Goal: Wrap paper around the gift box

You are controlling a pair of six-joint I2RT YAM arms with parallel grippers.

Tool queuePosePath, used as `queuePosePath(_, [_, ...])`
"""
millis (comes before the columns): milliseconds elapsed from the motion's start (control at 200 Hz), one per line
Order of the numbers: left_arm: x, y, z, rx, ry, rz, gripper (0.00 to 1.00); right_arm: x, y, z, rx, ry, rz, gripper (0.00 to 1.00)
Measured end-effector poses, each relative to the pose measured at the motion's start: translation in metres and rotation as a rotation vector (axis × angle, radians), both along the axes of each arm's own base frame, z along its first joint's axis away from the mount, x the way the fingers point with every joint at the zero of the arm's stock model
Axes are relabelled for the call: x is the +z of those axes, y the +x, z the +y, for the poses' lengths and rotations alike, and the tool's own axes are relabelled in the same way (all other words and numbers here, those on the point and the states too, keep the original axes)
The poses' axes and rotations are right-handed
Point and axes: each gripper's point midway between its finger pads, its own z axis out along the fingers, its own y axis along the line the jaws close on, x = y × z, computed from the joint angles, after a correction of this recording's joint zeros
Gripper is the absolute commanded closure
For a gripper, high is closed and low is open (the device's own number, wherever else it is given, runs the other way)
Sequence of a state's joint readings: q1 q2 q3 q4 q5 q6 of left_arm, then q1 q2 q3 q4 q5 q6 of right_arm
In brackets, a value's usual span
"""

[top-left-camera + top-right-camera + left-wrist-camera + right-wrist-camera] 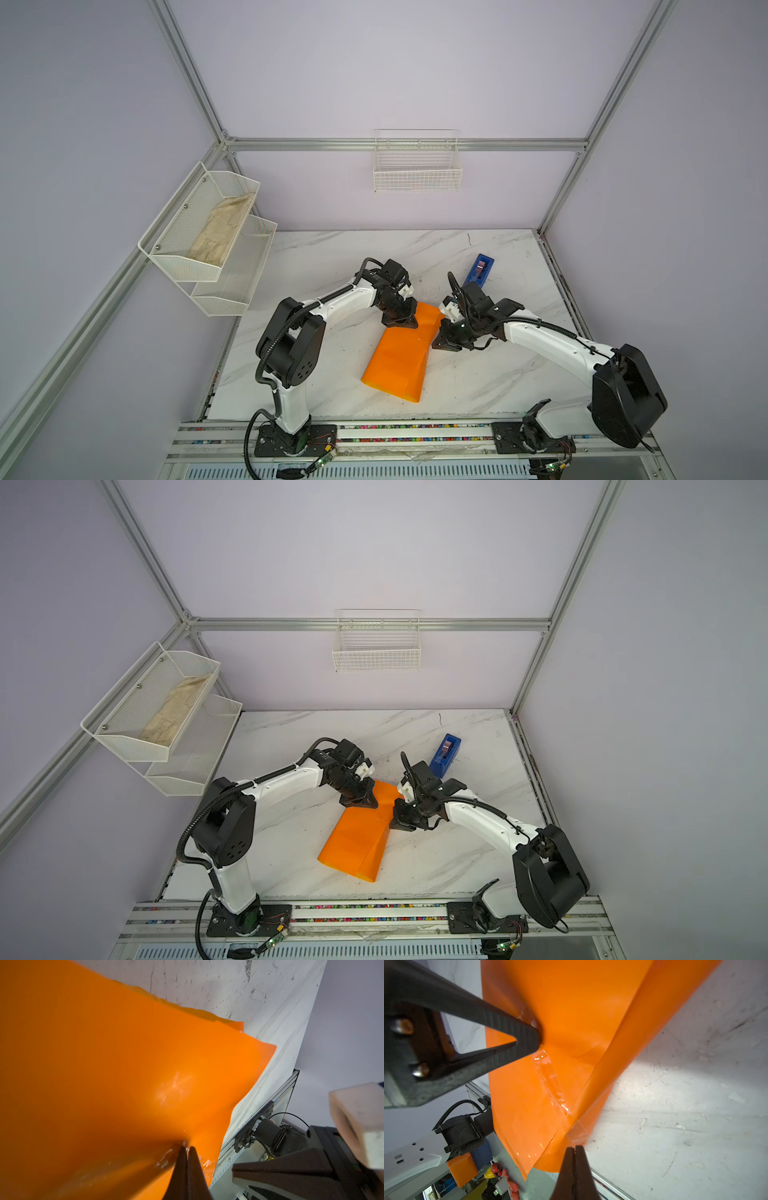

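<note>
Forming a creased, glossy orange tube on the worktop [332,257], the paper [397,365] is pinched by the clenched left claw [187,1148] and right claw [574,1147].

Left tool [187,1148] (tips together) against paper [116,1059]

paper [395,361] mid table [332,257], dispenser [482,268] behind
</note>
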State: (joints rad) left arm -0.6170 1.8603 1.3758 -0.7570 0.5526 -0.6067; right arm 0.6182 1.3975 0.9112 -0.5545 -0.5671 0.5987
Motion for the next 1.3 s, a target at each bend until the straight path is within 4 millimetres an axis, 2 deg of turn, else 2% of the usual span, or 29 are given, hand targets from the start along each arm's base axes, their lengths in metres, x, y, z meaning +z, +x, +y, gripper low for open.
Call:
queuePosePath(115, [0.000,0.000,0.000,0.000,0.000,0.000,1.00,-0.006,0.000,0.005,-0.004,0.008,0.008,1.00])
queuePosePath(340, [0.000,0.000,0.000,0.000,0.000,0.001,1.00,-0.036,-0.002,0.010,-0.015,0.000,0.061,1.00])
queuePosePath(545, [0.000,0.000,0.000,0.000,0.000,0.000,1.00,-0.056,-0.011,0.004,-0.027,-0.024,0.088,1.00])
queuePosePath(685, [0.000,0.000,0.000,0.000,0.000,0.000,1.00,-0.046,-0.011,-0.001,-0.040,-0.030,0.061,1.00])
queuePosePath(800, [0.000,0.000,0.000,0.000,0.000,0.000,1.00,-0.027,-0.010,0.003,-0.048,0.018,0.028,1.00])
queuePosePath(875, [0.000,0.000,0.000,0.000,0.000,0.000,1.00,-0.023,-0.008,0.007,-0.051,0.044,0.021,1.00])
queuePosePath(950, [0.000,0.000,0.000,0.000,0.000,0.000,1.00,-0.024,-0.005,0.011,-0.053,0.062,0.026,1.00])
queuePosePath(1150, [0.000,0.000,0.000,-0.001,0.001,0.001,0.99,-0.057,-0.007,0.008,-0.075,0.012,0.083,1.00])
queuePosePath(1215, [0.000,0.000,0.000,-0.001,0.002,0.002,0.95,-0.056,-0.004,0.005,-0.093,0.000,0.069,1.00])
queuePosePath(1300, [0.003,-0.001,0.001,-0.001,0.011,0.003,0.89,-0.044,0.003,0.000,-0.120,-0.013,0.026,1.00])
